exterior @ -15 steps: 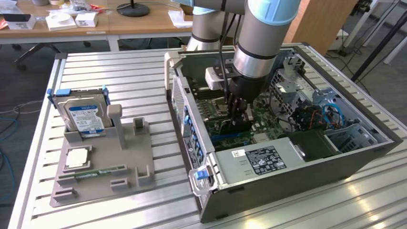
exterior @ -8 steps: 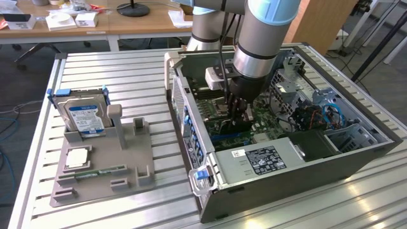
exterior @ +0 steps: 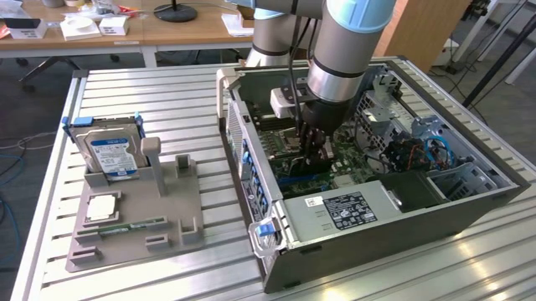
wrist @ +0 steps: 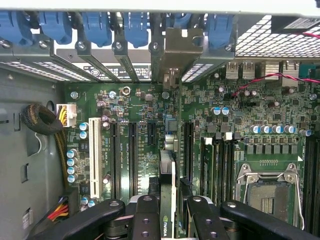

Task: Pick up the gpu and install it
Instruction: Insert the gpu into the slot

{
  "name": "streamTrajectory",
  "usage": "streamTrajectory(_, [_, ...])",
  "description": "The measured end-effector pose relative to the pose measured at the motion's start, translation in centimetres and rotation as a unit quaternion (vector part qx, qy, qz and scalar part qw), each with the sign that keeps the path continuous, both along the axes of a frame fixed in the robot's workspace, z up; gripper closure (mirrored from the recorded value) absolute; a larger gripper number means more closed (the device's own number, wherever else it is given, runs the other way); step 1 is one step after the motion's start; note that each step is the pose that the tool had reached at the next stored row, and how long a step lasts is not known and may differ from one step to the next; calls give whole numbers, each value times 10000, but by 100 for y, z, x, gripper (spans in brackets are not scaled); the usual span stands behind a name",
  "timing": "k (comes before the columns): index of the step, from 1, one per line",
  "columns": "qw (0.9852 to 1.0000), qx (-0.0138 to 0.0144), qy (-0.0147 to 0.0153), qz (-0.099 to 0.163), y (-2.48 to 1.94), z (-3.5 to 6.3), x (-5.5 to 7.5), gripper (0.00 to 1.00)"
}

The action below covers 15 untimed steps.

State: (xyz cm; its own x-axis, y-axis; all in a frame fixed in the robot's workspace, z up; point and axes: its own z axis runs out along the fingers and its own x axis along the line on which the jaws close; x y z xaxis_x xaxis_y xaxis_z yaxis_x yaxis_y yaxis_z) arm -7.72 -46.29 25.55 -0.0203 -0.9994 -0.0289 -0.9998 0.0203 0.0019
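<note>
My gripper (exterior: pixel 310 150) reaches down into the open computer case (exterior: pixel 377 244) and is shut on the gpu (exterior: pixel 307 165), a thin dark card held on edge over the motherboard (exterior: pixel 356 164). From the wrist view, the gpu (wrist: pixel 167 172) runs edge-on between my black fingers (wrist: pixel 145 216), with my gripper (wrist: pixel 170 220) closed around it. Its silvery end bracket (wrist: pixel 183 46) stands against the case's rear slot openings. The card lies in line with the black expansion slots (wrist: pixel 132 150); whether it is seated I cannot tell.
A grey holder tray (exterior: pixel 167 235) to the exterior view's left carries a hard drive (exterior: pixel 113 153), a processor chip (exterior: pixel 100 207) and a green memory stick (exterior: pixel 130 227). Inside the case are the power supply (exterior: pixel 352 210), blue slot latches (wrist: pixel 95 25), a processor socket (wrist: pixel 267 192) and cable bundles (wrist: pixel 42 120).
</note>
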Motion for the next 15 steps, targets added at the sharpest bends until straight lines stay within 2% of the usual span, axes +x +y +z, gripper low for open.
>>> streamTrajectory(15, [10000,0,-1,75,0,-6,0,74])
